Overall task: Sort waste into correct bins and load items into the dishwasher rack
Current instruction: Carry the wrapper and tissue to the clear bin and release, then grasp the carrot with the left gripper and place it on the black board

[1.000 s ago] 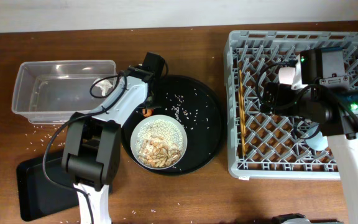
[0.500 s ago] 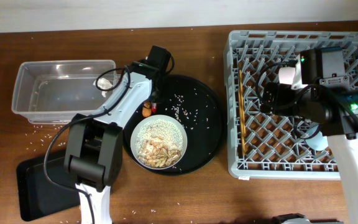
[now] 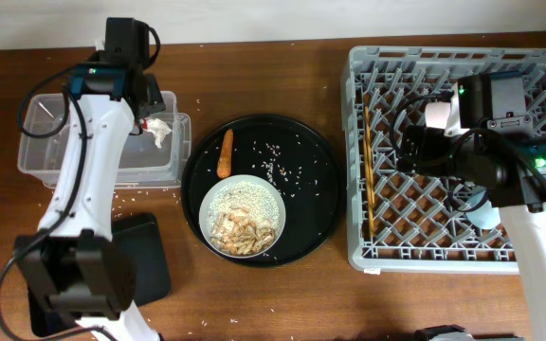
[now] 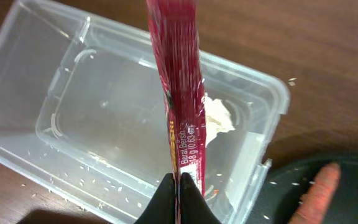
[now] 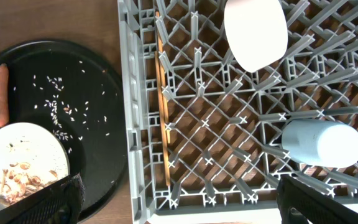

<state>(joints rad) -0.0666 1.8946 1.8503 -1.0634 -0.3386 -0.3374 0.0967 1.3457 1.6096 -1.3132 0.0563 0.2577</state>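
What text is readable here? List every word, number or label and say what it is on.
"Berat Bersih": white print along the red wrapper, just above where the left gripper pinches it.
"18 g (0.63": second line beside it on the same wrapper; the rest is too blurred to read.
Nothing else legible in any view.

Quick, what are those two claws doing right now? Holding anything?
Left gripper: shut on the red wrapper, above the clear tub.
Right gripper: open, holding nothing.
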